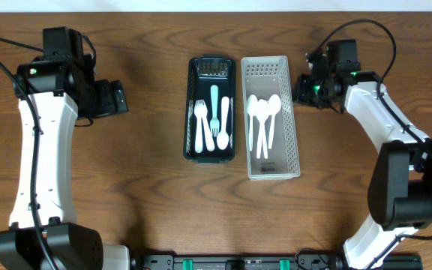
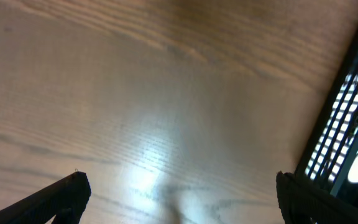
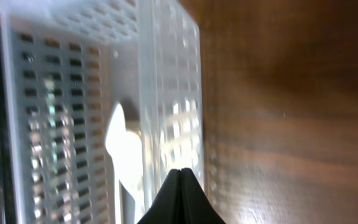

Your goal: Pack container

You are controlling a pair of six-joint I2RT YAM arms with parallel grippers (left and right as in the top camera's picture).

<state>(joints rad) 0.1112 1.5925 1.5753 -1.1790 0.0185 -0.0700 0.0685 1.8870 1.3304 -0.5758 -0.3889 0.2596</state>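
A black basket (image 1: 189,112) holds white forks and a pale green utensil (image 1: 215,106). Beside it on the right, a white perforated basket (image 1: 297,142) holds three white spoons (image 1: 262,120). My left gripper (image 1: 118,98) is open and empty over bare wood, left of the black basket, whose edge shows in the left wrist view (image 2: 344,118). My right gripper (image 1: 300,88) is shut and empty, just right of the white basket's far end. The right wrist view shows its closed tips (image 3: 179,174) by the white basket's wall (image 3: 166,81), a spoon (image 3: 124,149) inside.
The wooden table (image 1: 126,195) lies under both baskets. A black rail (image 1: 238,262) runs along the front edge. The arms' cables trail at the back corners.
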